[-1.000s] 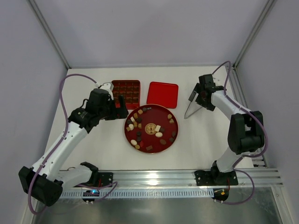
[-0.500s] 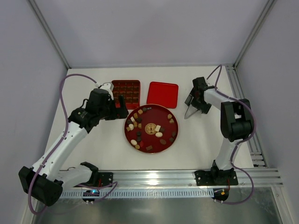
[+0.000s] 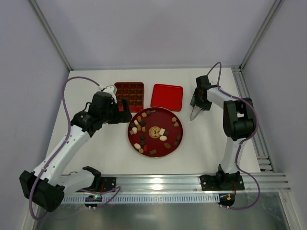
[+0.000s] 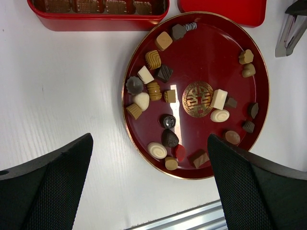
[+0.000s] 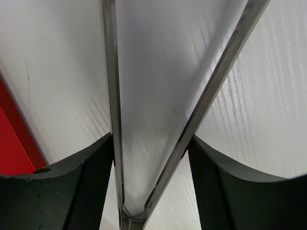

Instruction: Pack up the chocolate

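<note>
Chocolate (image 4: 219, 99) lies loose on the round red plate (image 4: 206, 57) at the middle of the worktop. The left end effector (image 3: 123, 111) is held spread and empty just beside the plate's left rim. Towards the far right edge, the tongs (image 3: 194, 114) are clasped by the right end effector (image 3: 198, 99), flat on the worktop. Their arms should be squeezed evenly, and one piece carried to the box (image 4: 96, 22) at the far edge.
</note>
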Controlling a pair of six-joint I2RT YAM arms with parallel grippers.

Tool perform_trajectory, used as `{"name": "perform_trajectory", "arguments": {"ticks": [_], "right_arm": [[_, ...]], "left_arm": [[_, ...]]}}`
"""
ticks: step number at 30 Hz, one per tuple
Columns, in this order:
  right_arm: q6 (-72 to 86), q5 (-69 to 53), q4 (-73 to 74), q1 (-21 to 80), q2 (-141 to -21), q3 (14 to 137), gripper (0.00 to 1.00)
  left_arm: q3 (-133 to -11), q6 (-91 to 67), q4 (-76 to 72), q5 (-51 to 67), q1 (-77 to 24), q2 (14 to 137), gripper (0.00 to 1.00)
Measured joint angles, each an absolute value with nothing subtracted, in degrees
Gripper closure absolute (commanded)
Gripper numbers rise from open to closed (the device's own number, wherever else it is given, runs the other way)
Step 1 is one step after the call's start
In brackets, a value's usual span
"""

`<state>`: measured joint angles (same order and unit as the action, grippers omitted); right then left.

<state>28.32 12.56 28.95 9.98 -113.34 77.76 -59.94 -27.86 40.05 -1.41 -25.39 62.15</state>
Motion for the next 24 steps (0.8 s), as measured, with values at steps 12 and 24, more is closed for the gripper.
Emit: {"name": "perform_trajectory", "arguments": {"ticks": [12, 24], "right_arm": [[19.0, 10.5, 28.4, 10.0, -113.6, 78.0, 0.3], [23.0, 10.3, 26.3, 10.4, -111.8, 74.9, 0.23]], "left_arm": [[-59.6, -27.9, 39.9, -1.2, -25.4, 62.2, 0.0], [-59.1, -28.0, 39.4, 0.6, -25.4, 62.6, 0.0]]}}
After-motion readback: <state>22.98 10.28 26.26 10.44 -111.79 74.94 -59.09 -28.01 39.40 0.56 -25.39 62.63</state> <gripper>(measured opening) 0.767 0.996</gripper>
